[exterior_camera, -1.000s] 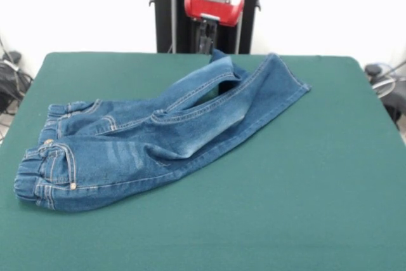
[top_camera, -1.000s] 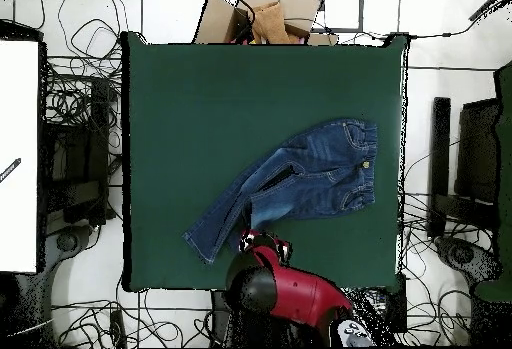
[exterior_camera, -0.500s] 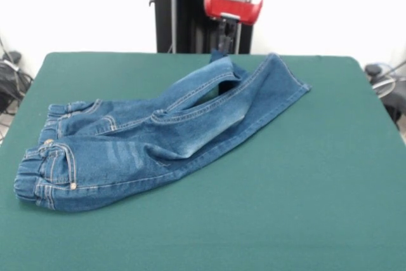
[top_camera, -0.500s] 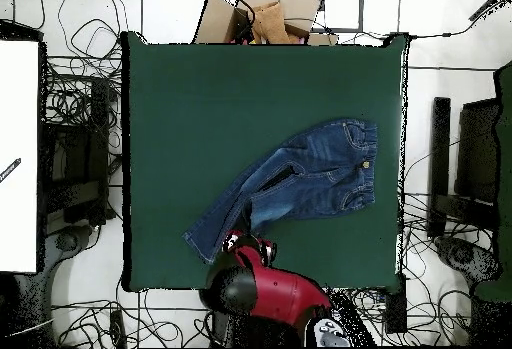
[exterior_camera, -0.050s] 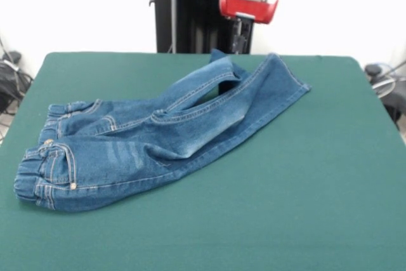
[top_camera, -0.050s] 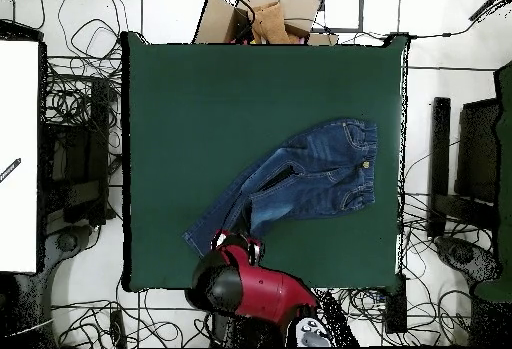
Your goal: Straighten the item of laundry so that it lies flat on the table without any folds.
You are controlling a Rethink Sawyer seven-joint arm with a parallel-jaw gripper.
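Observation:
The item of laundry (exterior_camera, -0.050s: 171, 131) is a small pair of blue jeans lying crumpled on the green table (exterior_camera, -0.050s: 304, 188). Its gathered waistband sits at the left in the front view. The legs run up to the right, one crossed over the other, and a hem is folded up near the far edge. In the overhead view the jeans (top_camera, -0.050s: 300, 180) have the waistband at the right and the leg ends at the lower left. My gripper (exterior_camera, -0.050s: 239, 41) hangs under a red wrist, above the far table edge, just behind the leg hems and holding nothing. From overhead the gripper (top_camera, -0.050s: 237, 240) is beside the leg ends.
Tangled cables (top_camera, -0.050s: 75, 105) ring the table. A cardboard box (top_camera, -0.050s: 265, 15) sits beyond one edge, a white board (top_camera, -0.050s: 18, 155) at the left and dark equipment (top_camera, -0.050s: 470, 165) at the right. Wide green cloth lies bare around the jeans.
My gripper has slid rightwards along the far table edge in the front view, leftwards in the overhead view. The jeans have not moved.

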